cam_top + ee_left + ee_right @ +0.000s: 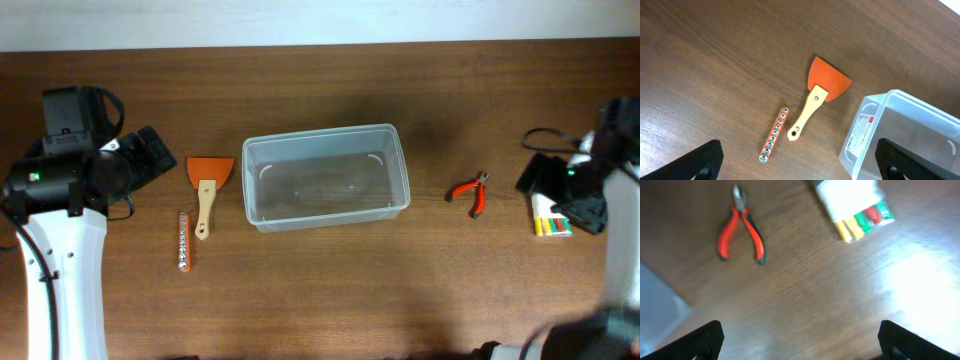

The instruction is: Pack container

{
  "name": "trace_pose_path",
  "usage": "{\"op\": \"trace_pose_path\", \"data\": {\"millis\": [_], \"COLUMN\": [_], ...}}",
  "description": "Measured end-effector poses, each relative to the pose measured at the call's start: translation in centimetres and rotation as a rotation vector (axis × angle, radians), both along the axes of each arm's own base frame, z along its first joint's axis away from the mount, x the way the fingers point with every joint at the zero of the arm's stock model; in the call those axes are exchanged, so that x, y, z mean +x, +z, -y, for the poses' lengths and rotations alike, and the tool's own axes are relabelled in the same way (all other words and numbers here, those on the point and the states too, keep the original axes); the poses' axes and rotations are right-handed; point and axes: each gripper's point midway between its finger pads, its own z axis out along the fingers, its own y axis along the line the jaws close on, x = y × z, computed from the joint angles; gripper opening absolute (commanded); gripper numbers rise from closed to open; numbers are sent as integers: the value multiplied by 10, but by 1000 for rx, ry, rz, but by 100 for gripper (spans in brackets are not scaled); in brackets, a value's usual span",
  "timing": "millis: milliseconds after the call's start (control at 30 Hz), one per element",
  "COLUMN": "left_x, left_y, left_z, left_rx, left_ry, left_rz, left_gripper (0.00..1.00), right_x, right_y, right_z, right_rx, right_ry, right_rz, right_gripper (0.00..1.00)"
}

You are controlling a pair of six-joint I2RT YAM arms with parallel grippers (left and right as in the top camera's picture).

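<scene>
Closest to the near edge of the counter, towards its left end, lies an orange socket rail (183, 241), its row of silver sockets pointing away from me. Towards the right end, a little further back, is a white pack (552, 220) with yellow, red and green ends poking out, markers perhaps. The red-handled pliers (470, 192) lie between that pack and the middle. On the left, a scraper (207, 185) with a wooden handle and an orange blade rests just beside the rail. The clear container (325, 178) sits mid-counter, open side up, with nothing in it yet. I'd say the layout is deliberate: two tools on each side, so each arm reaches its own pair and drops it in the shared bin. The left gripper (800, 162) hangs over the bare wood near the rail and scraper, its fingers (705, 159) spread wide, holding and touching nothing. The right gripper (800, 342) hovers near the pliers and pack, its fingers (707, 339) equally splayed and empty.
</scene>
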Motion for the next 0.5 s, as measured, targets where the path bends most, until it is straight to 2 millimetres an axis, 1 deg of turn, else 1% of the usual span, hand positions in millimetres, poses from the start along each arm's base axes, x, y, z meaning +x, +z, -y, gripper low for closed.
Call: {"op": "trace_pose_path", "data": {"millis": [100, 167, 333, 500], "left_x": [-1, -1, 0, -1], "left_y": [0, 0, 0, 0], "left_z": [1, 1, 1, 1], "left_rx": [-4, -4, -4, -4], "left_ry": [-1, -2, -2, -2], "left_rz": [-3, -3, -2, -2], "left_gripper": [99, 99, 99, 99], "right_x": [8, 14, 27, 40], "right_y": [-24, -36, -63, -86], "right_z": [-1, -3, -12, -20], "right_rx": [21, 31, 48, 52], "right_ry": [79, 129, 249, 341], "right_rz": [-57, -76, -118, -135], "right_gripper": [99, 99, 99, 99]}}
